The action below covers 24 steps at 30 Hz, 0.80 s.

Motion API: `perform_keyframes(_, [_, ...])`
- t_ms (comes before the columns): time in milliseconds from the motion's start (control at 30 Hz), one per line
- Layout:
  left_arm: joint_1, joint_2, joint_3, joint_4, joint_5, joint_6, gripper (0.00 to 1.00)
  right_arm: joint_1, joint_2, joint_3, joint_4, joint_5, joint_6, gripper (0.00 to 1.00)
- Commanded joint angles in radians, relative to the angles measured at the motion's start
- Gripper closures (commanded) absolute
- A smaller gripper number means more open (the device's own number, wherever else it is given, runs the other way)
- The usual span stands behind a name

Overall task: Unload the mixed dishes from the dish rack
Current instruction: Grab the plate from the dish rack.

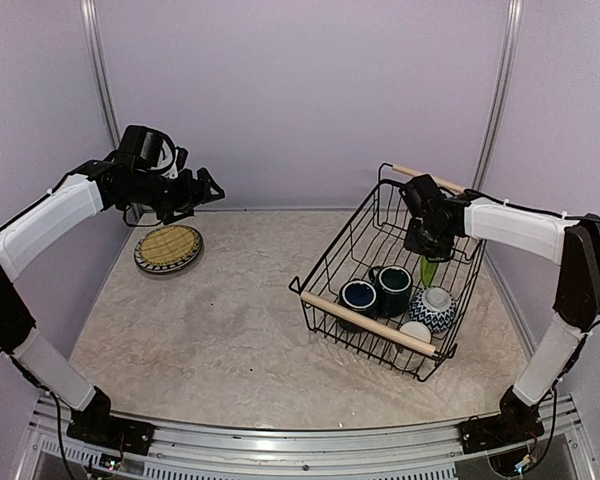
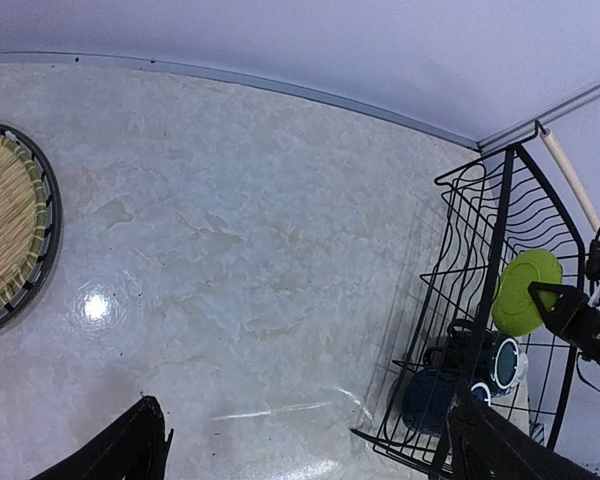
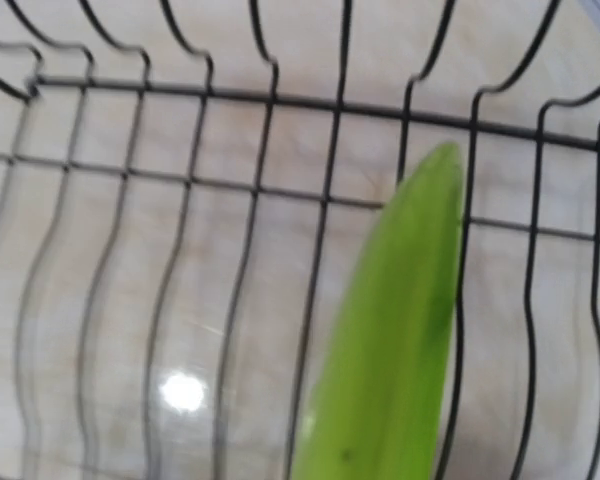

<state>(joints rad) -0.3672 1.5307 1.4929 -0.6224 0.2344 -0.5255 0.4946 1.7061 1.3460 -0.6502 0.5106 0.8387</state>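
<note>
With your right tool (image 1: 426,255) clamped on the round lime green plate (image 2: 525,290) and left tool (image 1: 208,190) open, lift straight up, clear of the black wire dish rack (image 1: 370,323).

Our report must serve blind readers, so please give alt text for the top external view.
The right pincer is shut on an upright lime green plate inside a black wire dish rack, which also holds two dark blue mugs and a blue-white bowl. The open left pincer hovers near a tan lattice plate on the table.
</note>
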Motion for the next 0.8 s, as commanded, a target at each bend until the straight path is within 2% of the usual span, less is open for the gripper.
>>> perform_keyframes(0, [-0.008,0.009,0.013,-0.017,-0.003,0.015,0.07,0.019,-0.207,-0.018,0.179,0.002,-0.287,1.0])
perform_keyframes(133, [-0.008,0.012,0.015,-0.017,0.005,0.012,0.07,0.017,-0.255,-0.075,0.241,0.013,-0.297,1.0])
perform_keyframes(267, [-0.01,0.014,0.014,-0.017,0.004,0.013,0.07,0.015,-0.221,-0.052,0.223,-0.032,-0.302,1.0])
perform_keyframes(467, [-0.014,0.012,0.013,-0.007,0.033,0.021,0.07,0.032,-0.243,-0.057,0.355,-0.26,-0.537,1.0])
perform_keyframes(600, [-0.012,0.023,0.018,0.018,0.15,0.029,0.07,0.055,-0.296,-0.056,0.406,-0.338,-0.673,1.0])
perform_keyframes(767, [-0.01,0.055,0.015,0.094,0.432,0.006,0.08,0.123,-0.335,-0.061,0.466,-0.384,-0.854,1.0])
